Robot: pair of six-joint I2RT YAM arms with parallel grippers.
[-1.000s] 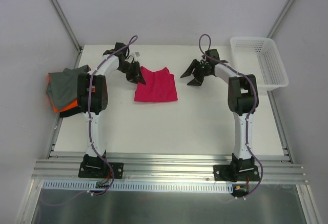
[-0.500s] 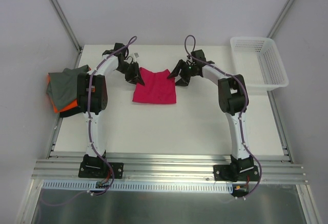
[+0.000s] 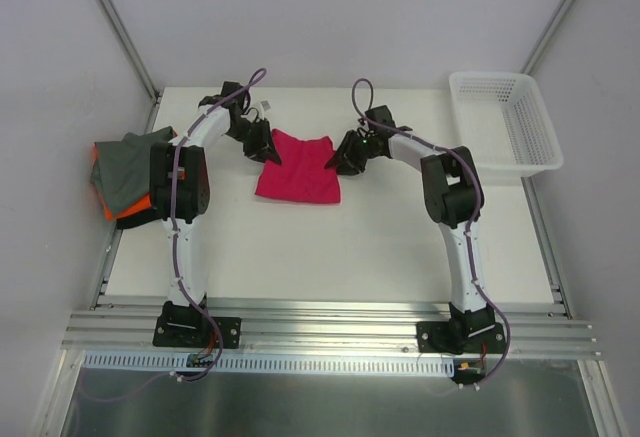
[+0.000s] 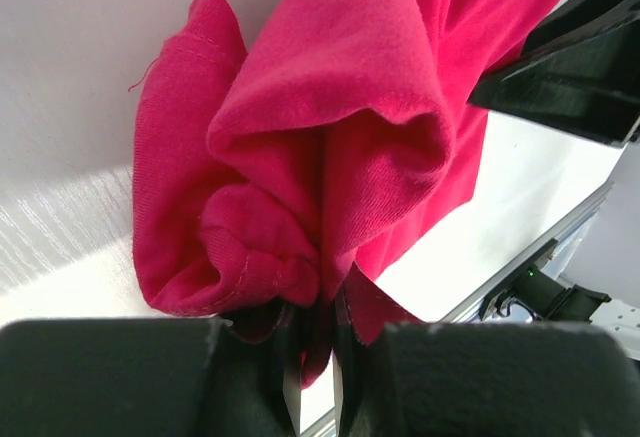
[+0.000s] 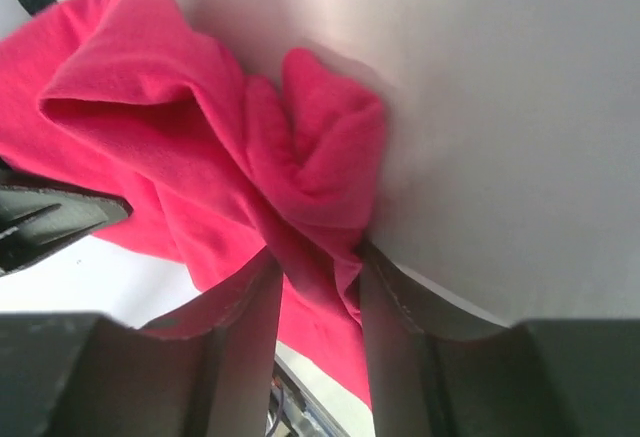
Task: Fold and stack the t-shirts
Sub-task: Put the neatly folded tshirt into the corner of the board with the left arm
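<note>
The magenta t-shirt (image 3: 298, 179) lies on the table (image 3: 330, 247), near hem flat. The left gripper (image 4: 318, 322) is clamped on its far left corner; the right gripper (image 5: 318, 287) straddles the far right, half-closed — gripping or not, I cannot tell. Secure that pinch, then lift evenly.

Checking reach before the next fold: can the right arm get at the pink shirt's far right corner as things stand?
Probably yes. The right pincer sits at that corner of the pink shirt, cloth between its fingers, nothing in the way. Whether they grip is unclear.
</note>
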